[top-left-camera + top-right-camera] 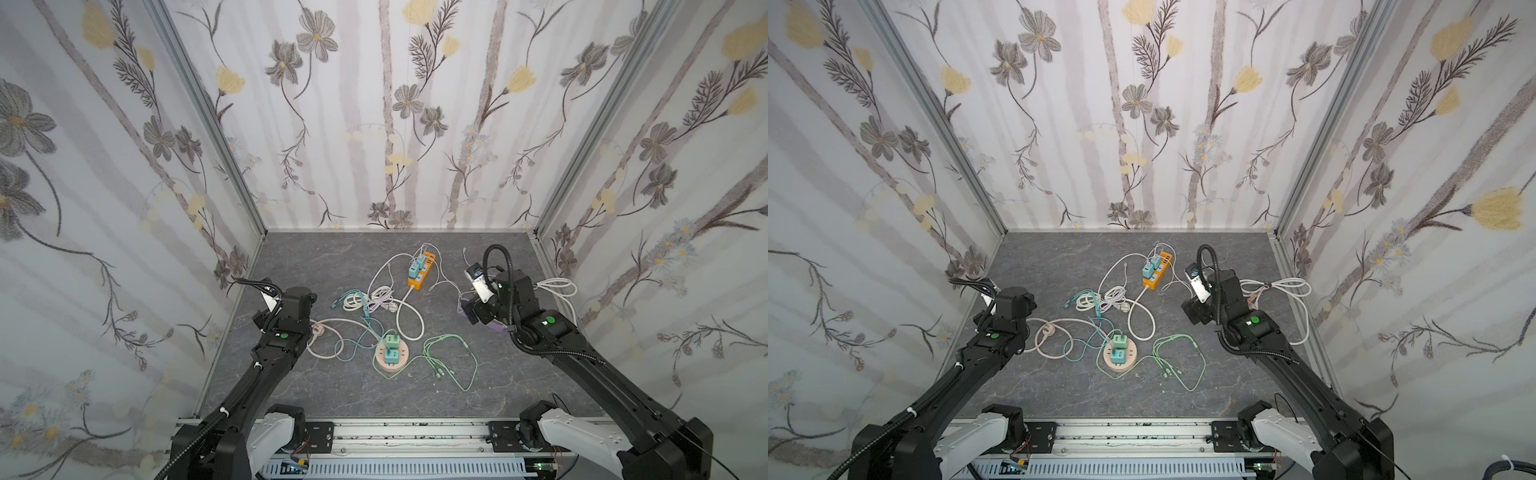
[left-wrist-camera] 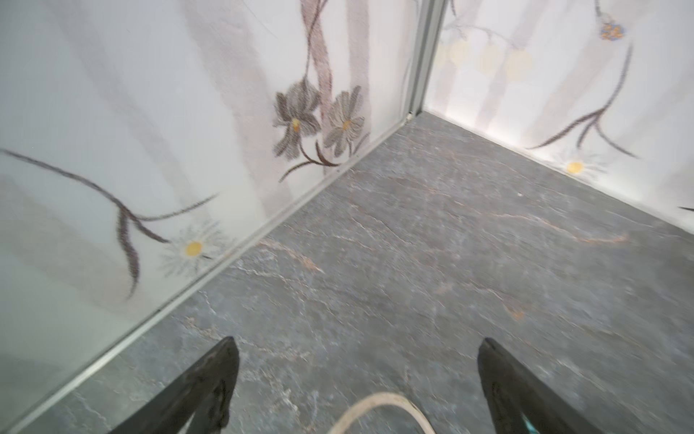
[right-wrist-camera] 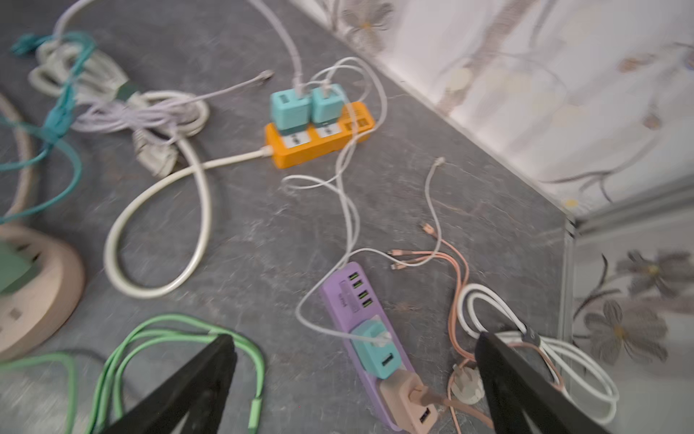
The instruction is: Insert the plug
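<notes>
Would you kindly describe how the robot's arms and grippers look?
Both the left arm and right arm are black with white base housings, a green dot near each wrist and black ribbed cable conduit. The left gripper and right gripper each have two black tapering fingers.

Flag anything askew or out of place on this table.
The teal charger cube on the purple power strip looks in line with the strip, like the two teal cubes standing square on the orange power strip. Blur hides whether it is fully seated.
</notes>
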`<state>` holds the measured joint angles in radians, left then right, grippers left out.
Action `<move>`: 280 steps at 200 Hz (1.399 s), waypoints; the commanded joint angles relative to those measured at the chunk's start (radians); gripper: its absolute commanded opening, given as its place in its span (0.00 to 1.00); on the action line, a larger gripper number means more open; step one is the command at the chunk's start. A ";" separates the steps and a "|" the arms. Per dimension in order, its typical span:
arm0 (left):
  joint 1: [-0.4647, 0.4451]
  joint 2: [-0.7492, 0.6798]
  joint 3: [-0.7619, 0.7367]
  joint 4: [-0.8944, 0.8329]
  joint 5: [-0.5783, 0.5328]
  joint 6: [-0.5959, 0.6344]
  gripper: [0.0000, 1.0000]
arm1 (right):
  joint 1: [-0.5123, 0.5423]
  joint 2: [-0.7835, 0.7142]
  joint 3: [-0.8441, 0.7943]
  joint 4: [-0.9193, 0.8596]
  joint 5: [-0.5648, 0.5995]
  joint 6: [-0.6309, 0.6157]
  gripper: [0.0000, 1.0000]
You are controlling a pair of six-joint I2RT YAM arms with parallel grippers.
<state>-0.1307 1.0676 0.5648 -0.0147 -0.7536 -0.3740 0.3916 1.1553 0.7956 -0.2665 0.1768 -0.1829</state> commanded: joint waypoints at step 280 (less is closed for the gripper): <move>0.087 0.499 -0.190 0.948 0.502 0.332 1.00 | -0.367 0.365 -0.437 1.186 0.031 0.218 0.99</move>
<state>-0.0456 1.5719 0.3737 0.9016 -0.2573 -0.0307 0.0147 1.5131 0.3607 0.8989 0.1982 0.0517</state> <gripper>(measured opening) 0.997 0.993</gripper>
